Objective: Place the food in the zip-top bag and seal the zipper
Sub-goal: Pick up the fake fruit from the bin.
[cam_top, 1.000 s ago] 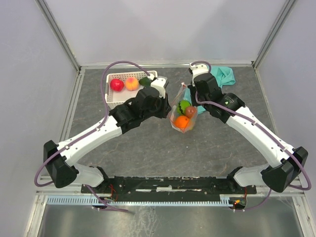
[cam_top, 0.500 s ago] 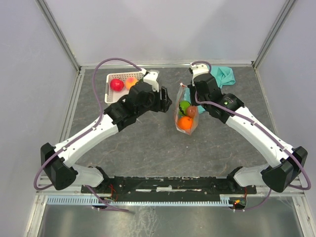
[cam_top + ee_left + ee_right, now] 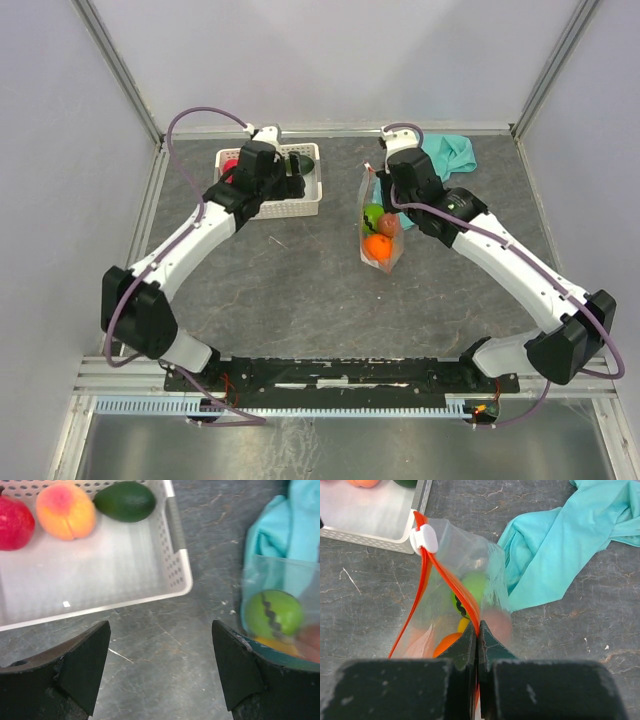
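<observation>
The clear zip-top bag stands on the table with its mouth gaping. It holds a green fruit, an orange one and a brownish one. My right gripper is shut on the near end of the red-orange zipper; the white slider sits at the far end. My left gripper is open and holds nothing, over the basket. In the white basket lie a red fruit, a peach and a dark green fruit.
A teal cloth lies crumpled at the back right, just behind the bag. The basket sits at the back left, partly under my left arm. Metal frame rails border the table on both sides and at the back.
My left gripper has opened and drawn back from the bag to the left, over the basket. The bag now hangs from the right gripper alone and looks narrower.
</observation>
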